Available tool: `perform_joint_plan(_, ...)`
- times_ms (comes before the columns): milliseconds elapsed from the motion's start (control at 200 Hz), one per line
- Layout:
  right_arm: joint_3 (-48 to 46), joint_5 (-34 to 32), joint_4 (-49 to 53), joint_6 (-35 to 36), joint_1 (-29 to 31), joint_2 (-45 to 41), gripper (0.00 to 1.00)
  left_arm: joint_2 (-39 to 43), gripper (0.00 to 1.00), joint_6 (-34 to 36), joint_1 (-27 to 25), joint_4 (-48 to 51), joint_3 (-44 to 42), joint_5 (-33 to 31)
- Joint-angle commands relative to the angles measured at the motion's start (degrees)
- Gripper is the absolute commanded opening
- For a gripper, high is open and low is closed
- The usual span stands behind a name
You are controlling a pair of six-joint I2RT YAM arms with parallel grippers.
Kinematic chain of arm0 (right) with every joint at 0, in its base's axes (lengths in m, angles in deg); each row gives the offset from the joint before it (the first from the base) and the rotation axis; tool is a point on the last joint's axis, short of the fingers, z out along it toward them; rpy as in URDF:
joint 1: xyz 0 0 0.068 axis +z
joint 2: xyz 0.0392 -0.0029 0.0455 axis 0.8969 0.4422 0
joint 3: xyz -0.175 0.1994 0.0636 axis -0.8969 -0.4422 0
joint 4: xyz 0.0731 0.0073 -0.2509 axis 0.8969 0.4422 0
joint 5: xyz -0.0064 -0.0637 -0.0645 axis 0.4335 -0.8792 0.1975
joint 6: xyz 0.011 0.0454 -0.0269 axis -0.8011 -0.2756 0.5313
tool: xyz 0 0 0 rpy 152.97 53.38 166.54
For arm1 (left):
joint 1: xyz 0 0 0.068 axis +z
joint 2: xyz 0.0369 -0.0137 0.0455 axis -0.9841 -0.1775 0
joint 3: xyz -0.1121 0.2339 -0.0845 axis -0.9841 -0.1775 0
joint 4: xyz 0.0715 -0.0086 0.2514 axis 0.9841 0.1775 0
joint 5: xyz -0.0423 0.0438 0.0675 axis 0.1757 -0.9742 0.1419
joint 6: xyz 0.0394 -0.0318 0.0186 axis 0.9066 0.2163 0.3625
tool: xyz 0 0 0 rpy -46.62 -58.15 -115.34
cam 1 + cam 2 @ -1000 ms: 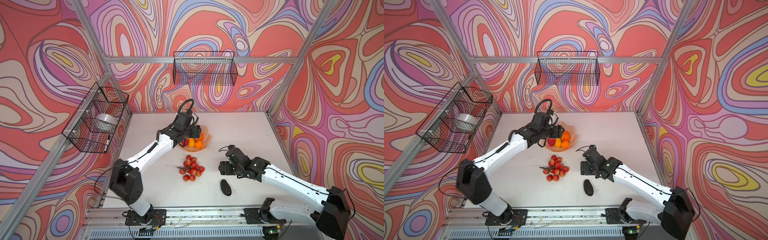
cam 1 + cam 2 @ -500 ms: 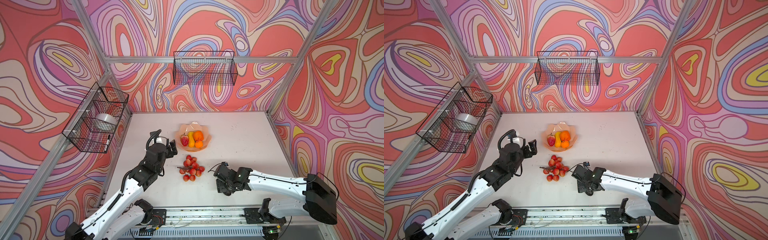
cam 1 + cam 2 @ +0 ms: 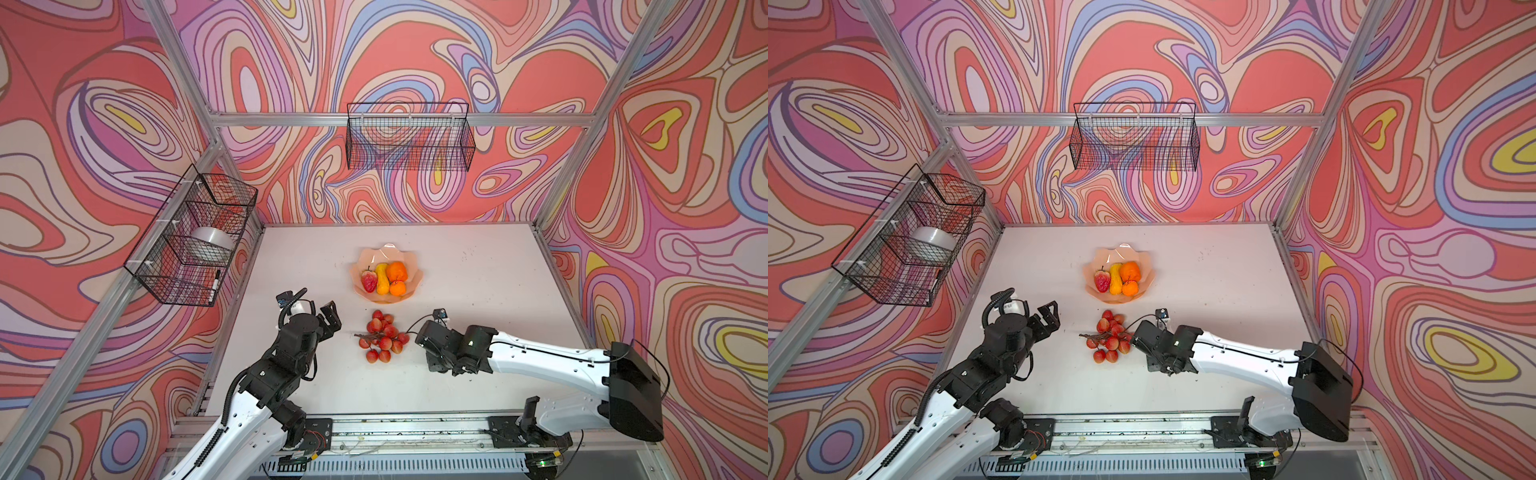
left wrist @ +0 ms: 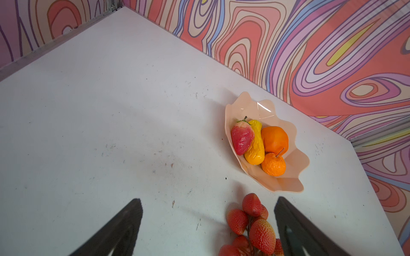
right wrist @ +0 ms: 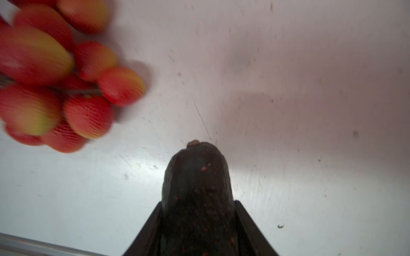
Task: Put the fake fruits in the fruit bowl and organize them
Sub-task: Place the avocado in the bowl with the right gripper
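Right wrist view shows the right gripper (image 5: 198,205) with its two black fingers (image 5: 248,232) pressed against the sides of the dark avocado (image 5: 197,177), pinching it. The fruit's stem end points away from the camera over the white desk (image 5: 310,99). I cannot tell whether the fruit rests on the desk or hangs just above it. In both top views that gripper's body covers the avocado. It sits toward the front edge of the desk, just right of the grape bunch (image 3: 382,337) (image 3: 1111,337). The bunch of red grapes on a brown stem lies about midway across the desk, between the front edge and the fruit bowl (image 3: 384,252) (image 3: 1121,250). The peach-pink scalloped bowl stands near the middle of the desk, a little closer to the back edge, apart from the bunch. Inside it four fruits lie side by side, touching: the strawberry-shaped fruit (image 3: 369,281), the gourd-shaped fruit (image 3: 382,279), the large orange (image 3: 397,270) and the small orange (image 3: 397,288) in front of it. The left gripper (image 4: 208,200) (image 3: 332,319) hovers left of the bunch with its jaws spread wide and nothing between them but desk and, near one finger, the edge of the grapes. On the left wall a wire basket (image 3: 166,266) holds a whitish bowl (image 3: 212,241).
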Motion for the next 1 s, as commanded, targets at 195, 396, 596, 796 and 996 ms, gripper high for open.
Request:
perform_joint_plan(195, 22.87, 3.35, -14.29, 31.51, -10.4, 14.75, 0.33, 4.1, 0.94, -3.27, 0.43, 4.62, -2.73, 1.49)
perform_joint_plan(396, 39.11, 9.6, -12.99, 43.65, -13.41, 32.25, 0.32, 7.1, 0.94, -3.27, 0.42, 6.13, -2.61, 4.47)
perform_joint_plan(596, 46.97, 12.52, -12.16, 48.69, -14.13, 41.86, 0.32, 10.05, 0.92, -4.43, 0.4, 4.73, -4.8, 10.07)
perform_joint_plan(796, 47.64, 14.03, -12.33, 49.91, -14.96, 45.15, 0.38, 10.25, 0.9, -4.84, 0.43, 1.59, -6.53, 15.37)
perform_joint_plan(996, 47.72, 13.39, -13.16, 50.05, -15.58, 46.28, 0.53, 7.47, 0.87, -5.01, 0.41, -3.12, -8.21, 21.84)
